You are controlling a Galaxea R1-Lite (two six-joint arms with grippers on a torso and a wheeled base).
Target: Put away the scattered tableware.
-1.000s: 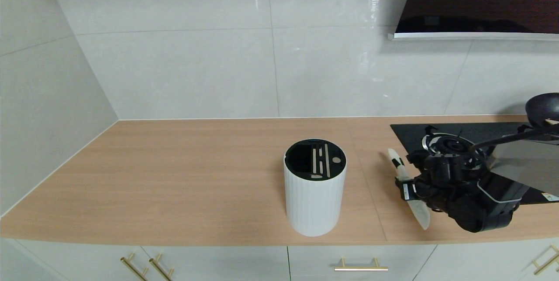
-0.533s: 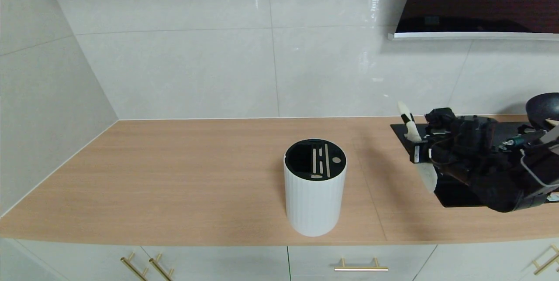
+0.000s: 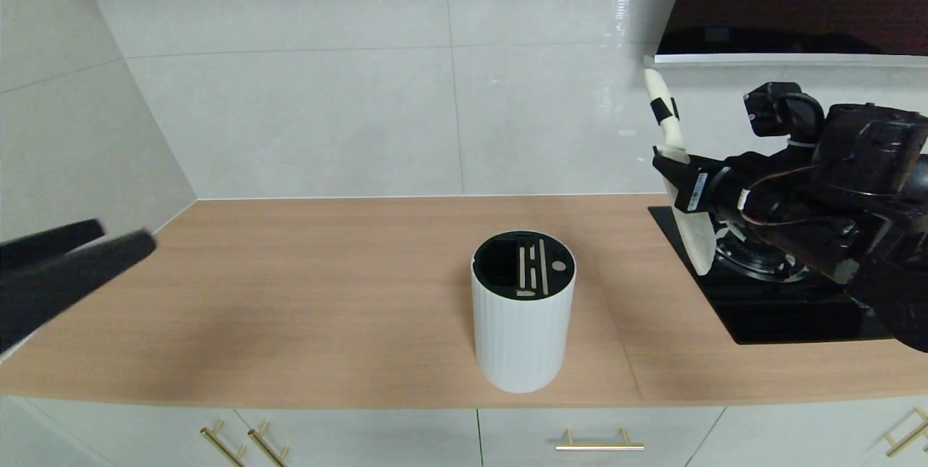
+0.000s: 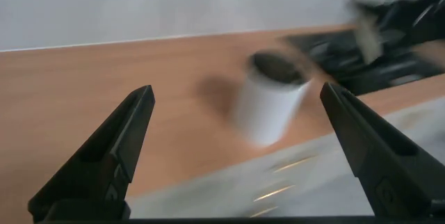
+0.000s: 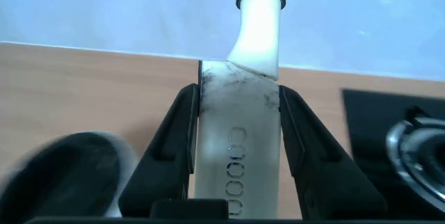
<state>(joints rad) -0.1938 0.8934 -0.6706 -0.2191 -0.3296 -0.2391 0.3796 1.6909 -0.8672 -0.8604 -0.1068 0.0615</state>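
One long wooden countertop (image 3: 290,307) crosses the lower half of the head view, with a black hob (image 3: 761,322) at its right end. The white ribbed holder (image 3: 522,322) stands upright at lower centre, its slotted top open to take blades from above. At right centre the right gripper (image 3: 678,170) is clamped on the white knife (image 3: 697,246), which hangs in the air above the hob's near edge, well apart from the holder. Its handle points up and its blade down, probably so the blade can drop straight into a slot. At the left edge the left gripper (image 3: 123,233) moves in with its fingers spread and nothing between them, likely to take the knife. A small label (image 3: 694,191) on the right gripper carries print too small to read, and the blade shows only a row of small rings.
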